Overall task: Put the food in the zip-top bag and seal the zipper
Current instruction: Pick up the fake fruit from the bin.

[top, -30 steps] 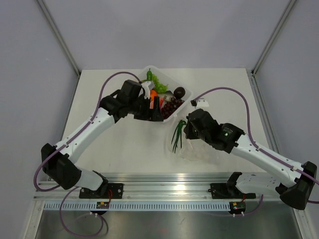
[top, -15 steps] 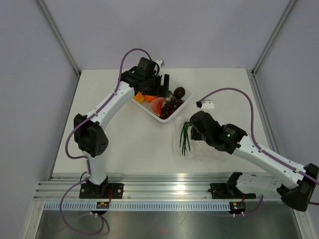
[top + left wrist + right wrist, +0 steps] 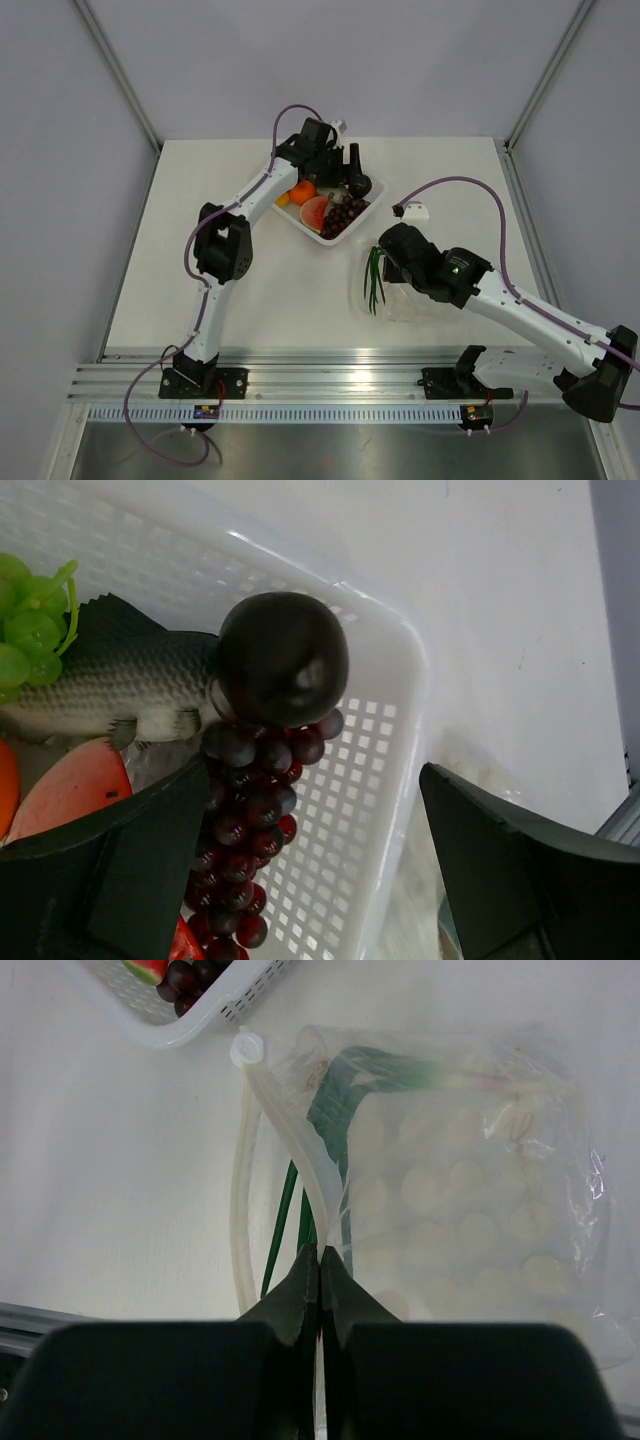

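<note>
The left tool [image 3: 350, 170] is seen over the far right corner of the white tray [image 3: 300, 225], with its fingers spread wide and nothing gripped between them. In the left wrist view the dark round fruit [image 3: 283, 658] is found straight ahead of the tool's gap, just beyond the fingertips rather than between them. It is sitting beside the dark grapes [image 3: 245, 820] and set close to the tray's corner wall, so a short advance along the tool's own line is judged to be what the next grasp calls for. The left arm is plainly the nearer one to the food in the tray. Further right and nearer the arm bases, well apart from that fruit, the zip-top bag [image 3: 480, 1220] is laid flat on the desk [image 3: 460, 170]. Its mouth is turned leftward, and one lip of the zipper [image 3: 290, 1140] is pinched between the pressed-together fingers of the right tool [image 3: 320, 1255], while the other lip is bowed away from it. The green onion [image 3: 335, 1120] is lodged partly inside, with its leaves trailing out past the mouth — sealing is therefore judged not yet possible.
</note>
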You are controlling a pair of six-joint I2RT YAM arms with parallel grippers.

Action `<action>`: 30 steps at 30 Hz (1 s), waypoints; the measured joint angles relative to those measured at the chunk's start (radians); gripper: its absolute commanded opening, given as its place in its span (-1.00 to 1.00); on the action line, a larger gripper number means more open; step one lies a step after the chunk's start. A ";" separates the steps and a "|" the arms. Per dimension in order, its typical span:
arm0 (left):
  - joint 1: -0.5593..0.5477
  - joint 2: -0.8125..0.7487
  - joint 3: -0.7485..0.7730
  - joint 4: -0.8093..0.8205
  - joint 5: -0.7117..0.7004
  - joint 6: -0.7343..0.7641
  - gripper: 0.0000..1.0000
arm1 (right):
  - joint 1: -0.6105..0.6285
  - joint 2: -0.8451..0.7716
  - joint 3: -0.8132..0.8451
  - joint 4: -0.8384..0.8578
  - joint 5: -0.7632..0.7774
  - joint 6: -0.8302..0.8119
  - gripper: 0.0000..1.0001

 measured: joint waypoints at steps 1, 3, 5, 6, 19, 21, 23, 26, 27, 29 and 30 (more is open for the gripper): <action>0.001 0.014 0.000 0.009 0.000 -0.003 0.82 | 0.000 0.001 0.000 0.000 0.000 0.001 -1.00; 0.004 0.047 0.001 0.031 0.000 -0.011 0.82 | 0.000 0.002 0.002 0.000 0.000 0.005 -1.00; 0.005 0.077 0.009 0.043 0.000 -0.018 0.82 | 0.000 0.003 0.004 0.000 0.000 0.006 -1.00; 0.005 0.091 0.019 0.047 0.000 -0.023 0.82 | 0.000 0.003 0.004 0.000 -0.001 0.007 -1.00; 0.005 0.198 0.111 0.154 0.035 -0.097 0.69 | 0.000 0.019 0.005 0.000 -0.003 0.007 -1.00; 0.005 0.203 0.111 0.153 0.032 -0.098 0.64 | 0.000 0.019 0.005 0.001 -0.003 0.007 -1.00; 0.005 0.205 0.111 0.151 0.027 -0.097 0.61 | 0.000 0.020 0.005 0.001 -0.003 0.008 -1.00; 0.005 0.206 0.111 0.146 0.023 -0.096 0.42 | 0.000 0.022 0.005 0.004 -0.003 0.008 -1.00; 0.005 0.206 0.111 0.146 0.022 -0.095 0.26 | 0.000 0.023 0.005 0.006 -0.003 0.008 -1.00; 0.005 0.206 0.111 0.146 0.022 -0.094 0.13 | 0.000 0.025 0.005 0.008 -0.003 0.007 -1.00; 0.005 0.206 0.111 0.146 0.023 -0.093 0.01 | 0.000 0.026 0.005 0.008 -0.003 0.007 -1.00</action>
